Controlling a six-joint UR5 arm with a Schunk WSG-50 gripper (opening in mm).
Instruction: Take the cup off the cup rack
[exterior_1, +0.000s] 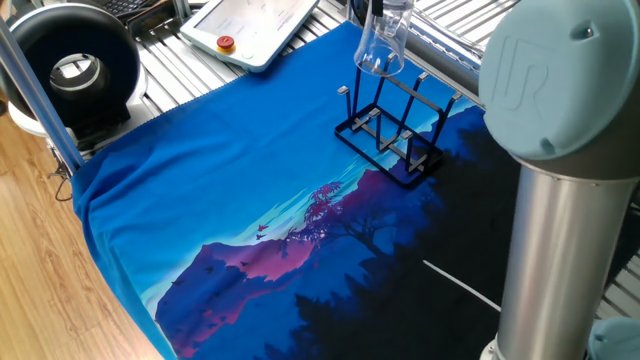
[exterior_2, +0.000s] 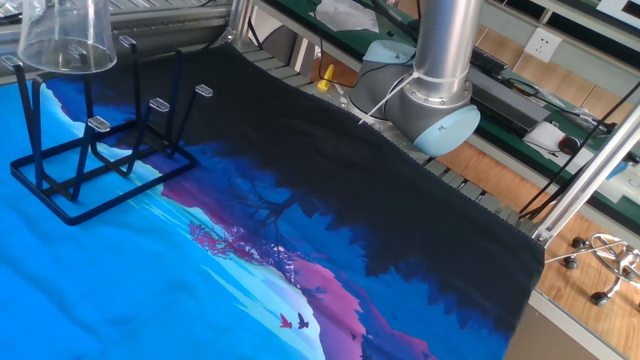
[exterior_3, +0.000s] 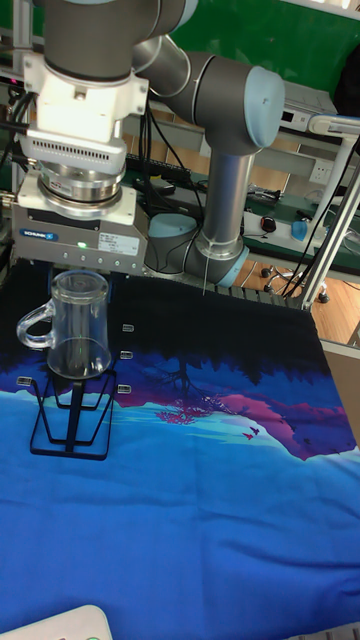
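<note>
the cup hung upside down in the air, its open mouth facing the table and its round base tucked up against the underside of the gripper. in the tall fixed view the clear tumbler sat directly below the claw's grey body, with a handle loop sticking out to the left. the fingers themselves were hidden behind the cup's top and the body above it, so i could not tell how wide the claw stood, though the cup was plainly carried under it.

the cup rack stood on the blue printed cloth, just beneath the cup. in that view the cup's rim overlapped the tips of the taller pegs, and whether it touched them could not be told. in one fixed view the cup showed above the far left corner of the cup rack, its rim higher than the peg tops nearby. in the other fixed view the cup was at the top left edge, again over the cup rack, with a thin peg visible through its clear wall.

the robot arm's base column rose at the far side of the table, well apart from the rack.
</note>
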